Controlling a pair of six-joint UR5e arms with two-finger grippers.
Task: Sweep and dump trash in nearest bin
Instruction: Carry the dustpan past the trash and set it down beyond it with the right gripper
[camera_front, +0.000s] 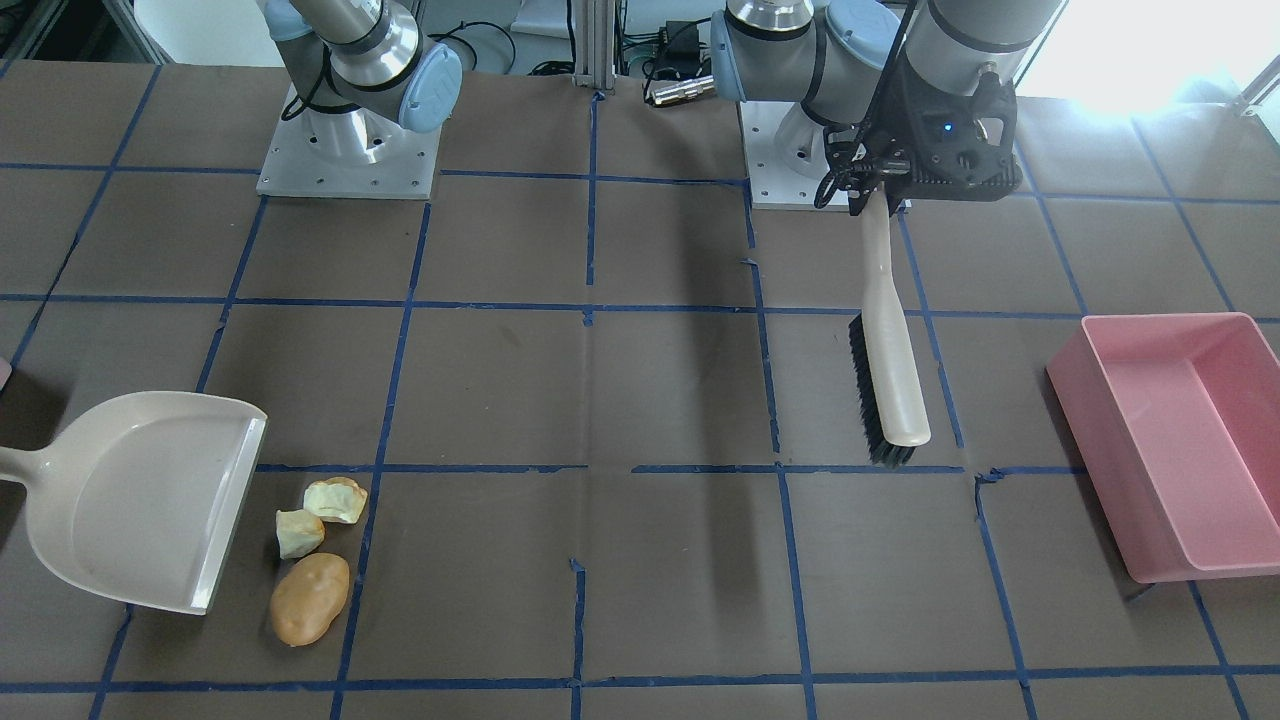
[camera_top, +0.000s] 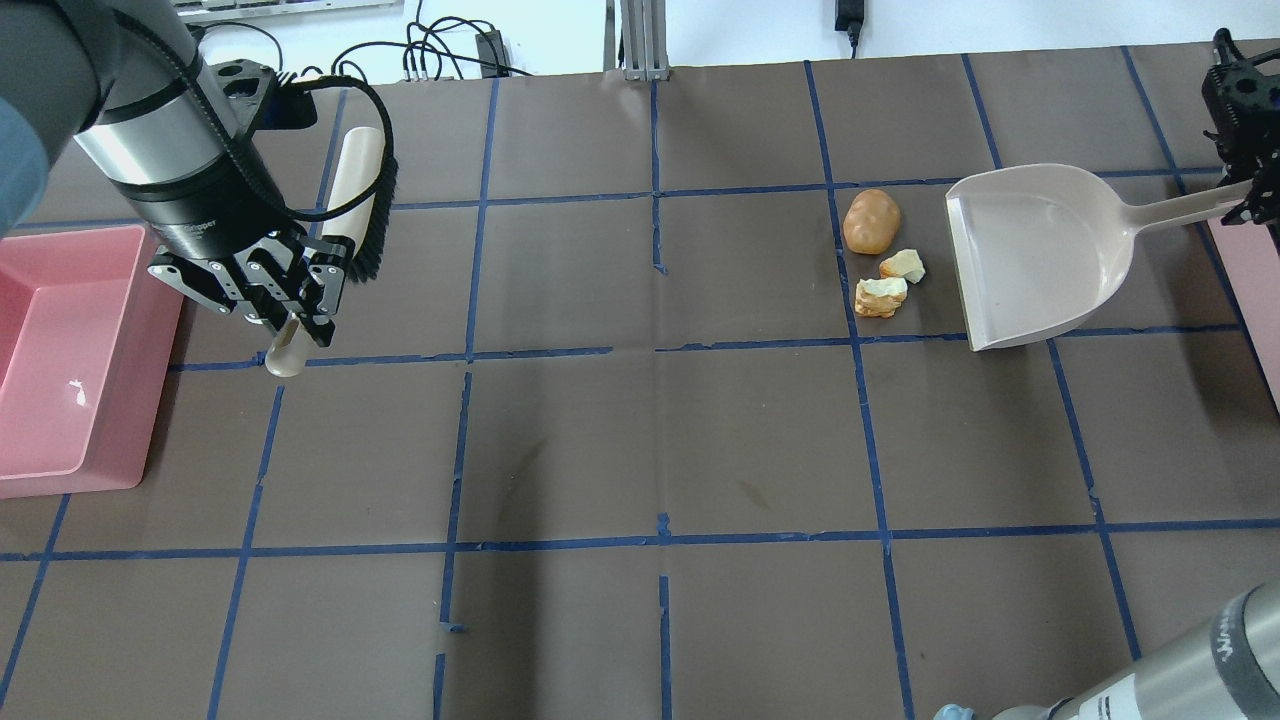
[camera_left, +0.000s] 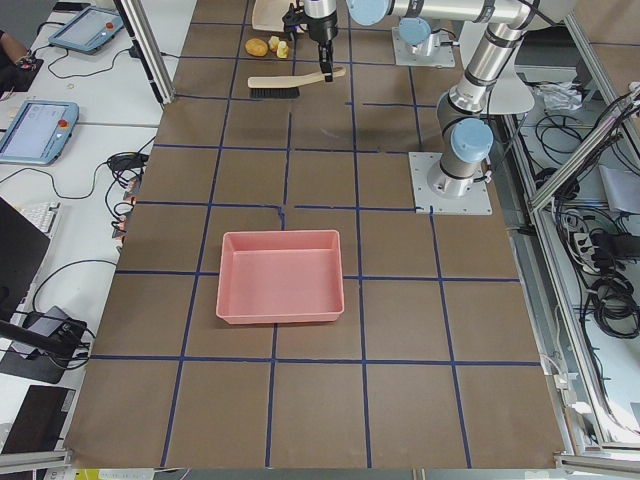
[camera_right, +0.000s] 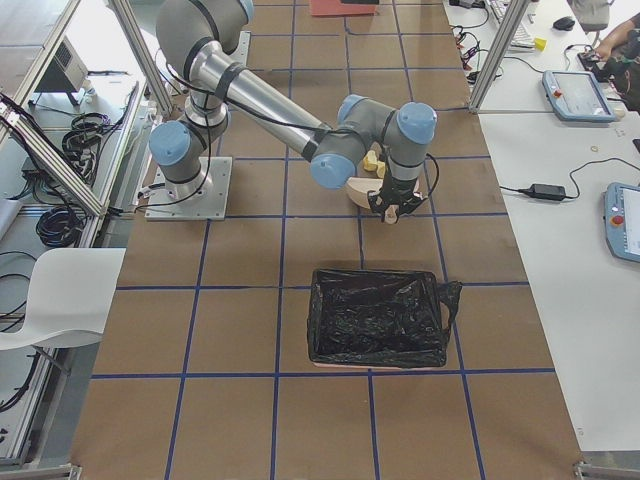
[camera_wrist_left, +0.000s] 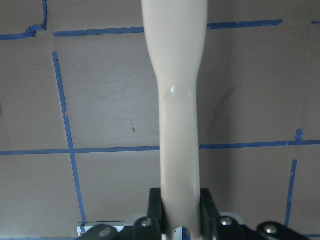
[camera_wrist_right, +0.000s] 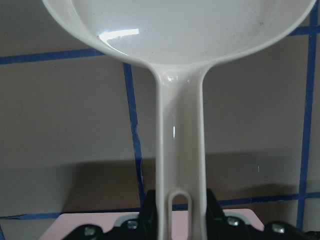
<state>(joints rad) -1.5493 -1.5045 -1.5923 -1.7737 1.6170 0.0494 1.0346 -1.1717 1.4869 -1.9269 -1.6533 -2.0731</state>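
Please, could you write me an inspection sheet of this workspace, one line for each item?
surface: brown table with a blue tape grid, frayed in places.
job's things: brush in the left gripper; dustpan in the right gripper; a potato and two pale chunks lie at the dustpan's open edge; bin lined with a black bag, by the right gripper.
clutter: pink tub beside the left gripper.
grippers: left shut on the brush handle; right shut on the dustpan handle.
cables: loose cables behind the table's far edge.
surroundings: white chair; pendants on side desks.
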